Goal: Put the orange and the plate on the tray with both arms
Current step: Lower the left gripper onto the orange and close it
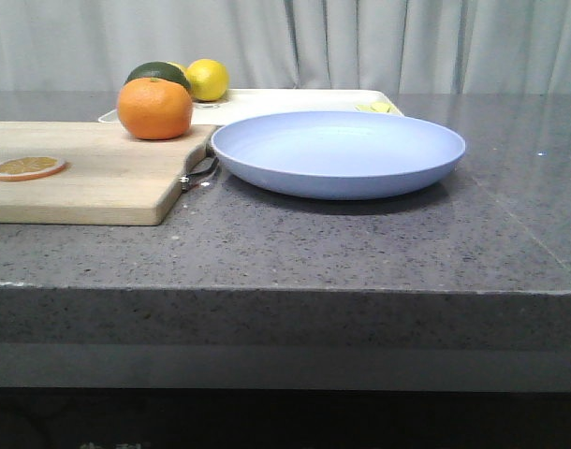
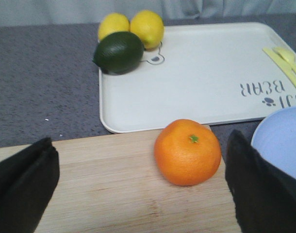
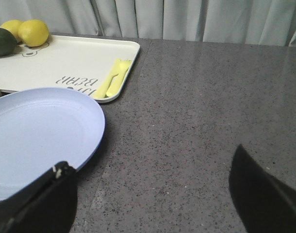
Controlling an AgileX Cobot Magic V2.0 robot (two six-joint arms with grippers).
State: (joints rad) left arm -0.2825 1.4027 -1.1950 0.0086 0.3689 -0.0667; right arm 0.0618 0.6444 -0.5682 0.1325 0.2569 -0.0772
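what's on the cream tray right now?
On the cream-white rectangular tray: two yellow lemons, a dark green lime-like fruit overhanging its corner, and pale yellow plastic cutlery. The front view hides the near part of its surface behind the lavender plate.

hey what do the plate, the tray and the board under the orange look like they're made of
Plate: probably plastic or melamine, matte pale blue, even colour without glaze shine.
Tray: likely similar plastic, cream, smooth, with printed lettering and a moulded rim.
Board: wood or bamboo, light tan with visible grain lines, unvarnished look.
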